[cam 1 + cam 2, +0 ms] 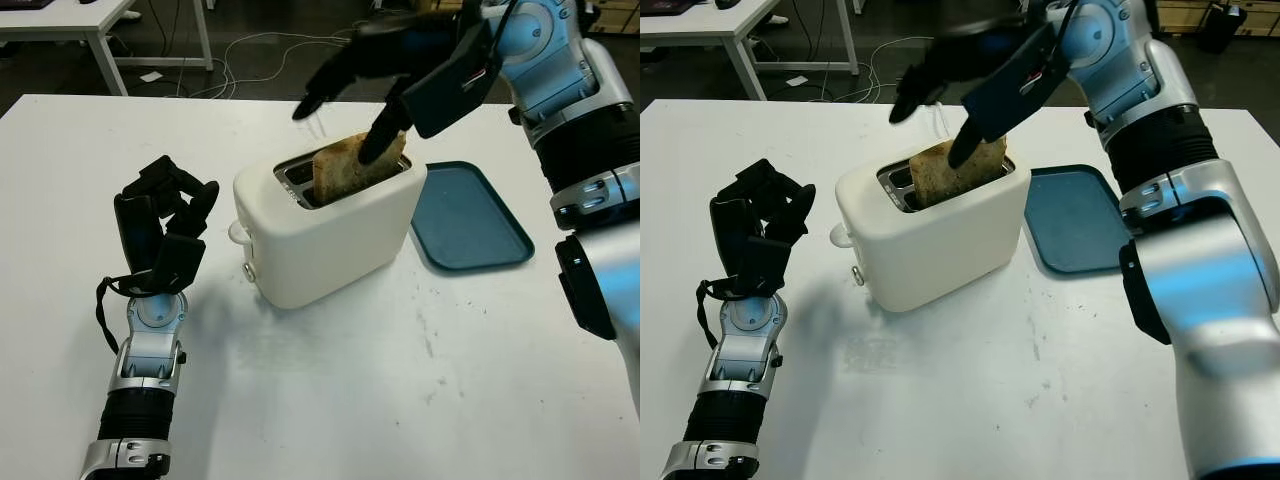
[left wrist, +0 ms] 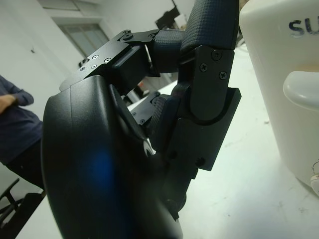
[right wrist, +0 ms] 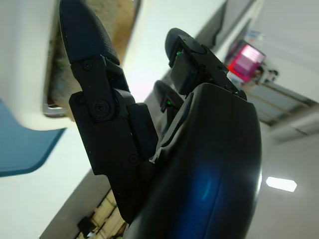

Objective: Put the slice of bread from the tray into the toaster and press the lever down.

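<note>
While the left hand (image 1: 160, 225) stands upright on the near left of the white table (image 1: 350, 400), its black fingers curled in on themselves and holding nothing, all the action is further back. Just beyond it sits the white toaster (image 1: 325, 225), turned at an angle, with its pale lever knob (image 1: 238, 233) on the end facing that hand, near but not touching. From the toaster's front slot the slice of bread (image 1: 345, 165) sticks up, browned and tilted. Over it comes the right hand (image 1: 385, 75), one finger (image 1: 383, 135) held clear in front of the slice's face, the others stretched out above the toaster; it is not pinching the slice. Past the toaster's right side lies the dark teal tray (image 1: 470, 220), flat on the table
</note>
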Controlling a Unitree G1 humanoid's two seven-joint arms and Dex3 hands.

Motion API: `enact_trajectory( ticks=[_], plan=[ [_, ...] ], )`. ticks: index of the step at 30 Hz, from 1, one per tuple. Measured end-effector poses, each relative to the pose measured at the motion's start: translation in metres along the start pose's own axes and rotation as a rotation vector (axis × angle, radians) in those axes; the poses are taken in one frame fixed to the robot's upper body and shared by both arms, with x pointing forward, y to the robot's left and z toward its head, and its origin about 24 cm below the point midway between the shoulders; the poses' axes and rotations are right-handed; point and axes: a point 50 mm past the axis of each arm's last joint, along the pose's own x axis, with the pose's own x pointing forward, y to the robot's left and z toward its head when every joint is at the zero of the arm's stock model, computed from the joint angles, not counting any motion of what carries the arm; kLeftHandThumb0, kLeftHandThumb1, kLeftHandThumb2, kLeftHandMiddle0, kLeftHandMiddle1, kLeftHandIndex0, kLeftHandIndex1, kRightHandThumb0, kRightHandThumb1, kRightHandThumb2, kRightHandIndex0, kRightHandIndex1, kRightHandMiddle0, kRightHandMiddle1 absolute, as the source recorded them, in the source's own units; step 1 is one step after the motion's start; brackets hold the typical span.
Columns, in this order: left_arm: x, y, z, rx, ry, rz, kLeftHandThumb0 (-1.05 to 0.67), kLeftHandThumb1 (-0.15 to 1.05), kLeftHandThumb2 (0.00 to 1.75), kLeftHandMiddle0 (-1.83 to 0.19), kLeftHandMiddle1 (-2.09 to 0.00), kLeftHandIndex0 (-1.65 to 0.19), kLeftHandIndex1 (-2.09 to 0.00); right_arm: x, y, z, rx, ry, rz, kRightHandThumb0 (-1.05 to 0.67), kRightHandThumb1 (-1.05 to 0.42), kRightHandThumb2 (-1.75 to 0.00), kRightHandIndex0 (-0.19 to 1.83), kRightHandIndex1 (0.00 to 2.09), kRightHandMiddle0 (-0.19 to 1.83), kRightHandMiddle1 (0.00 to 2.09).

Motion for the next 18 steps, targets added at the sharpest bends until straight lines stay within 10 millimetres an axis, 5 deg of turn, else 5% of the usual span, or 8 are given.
enact_trajectory(
  ticks=[8, 11, 18],
  plan=[
    [-0.001, 0.0, 0.0, 0.002, 0.001, -0.001, -0.97, 0.92, 0.19, -1.16, -1.62, -0.94, -1.46, -0.034, 0.015, -0.028, 0.208, -0.035, -0.476, -0.53, -0.92, -0.15, 0.69, 0.83, 0.88, 0.19],
    [-0.001, 0.001, -0.001, 0.003, 0.003, -0.002, -0.96, 0.92, 0.18, -1.15, -1.62, -0.93, -1.45, -0.048, 0.04, -0.042, 0.257, -0.001, -0.644, -0.41, -0.92, -0.18, 0.77, 1.0, 0.96, 0.23],
    [0.0, -0.001, -0.001, -0.001, 0.004, -0.015, -0.97, 0.92, 0.17, -1.16, -1.6, -0.96, -1.44, -0.072, 0.123, -0.064, 0.467, 0.137, -0.853, -0.36, -0.92, -0.28, 0.86, 1.0, 0.99, 0.24]
  ],
)
